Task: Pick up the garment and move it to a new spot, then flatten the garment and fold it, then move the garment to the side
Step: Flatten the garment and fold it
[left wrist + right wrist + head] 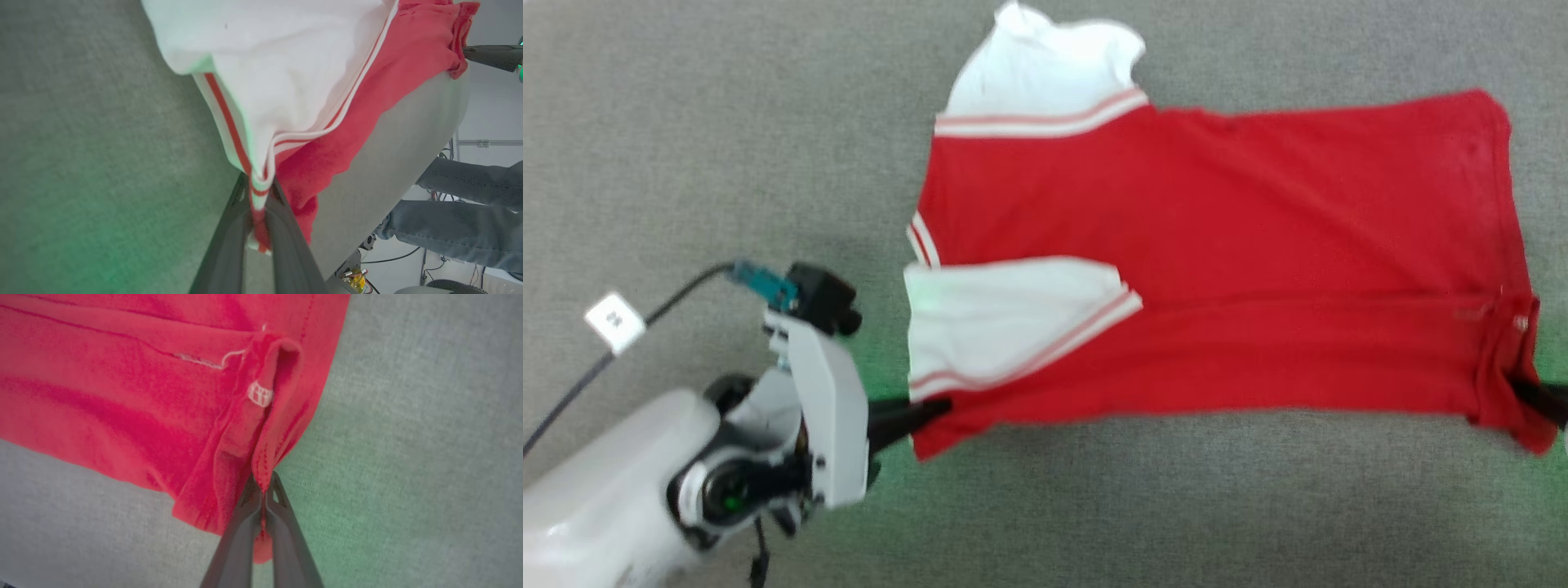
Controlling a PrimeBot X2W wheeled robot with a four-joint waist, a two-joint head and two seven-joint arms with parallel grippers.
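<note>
The garment [1241, 261], a red jersey with white striped sleeves, lies spread across the grey table, collar end to the left, hem to the right. My left gripper [935, 406] is shut on its near left corner, pinching the striped sleeve edge [258, 204] between the dark fingers. At the near right corner my right gripper [1523, 390] is shut on the red hem [263, 473], which bunches up into folds there. A small white tag [259, 394] shows on the hem. One white sleeve [1013, 314] is folded over the red body. No numerals show on this side.
The grey felt table [686, 147] stretches to the left and in front of the cloth. A black cable with a white label [614, 321] runs to my left arm. A person's legs in jeans [461, 228] stand beyond the table edge.
</note>
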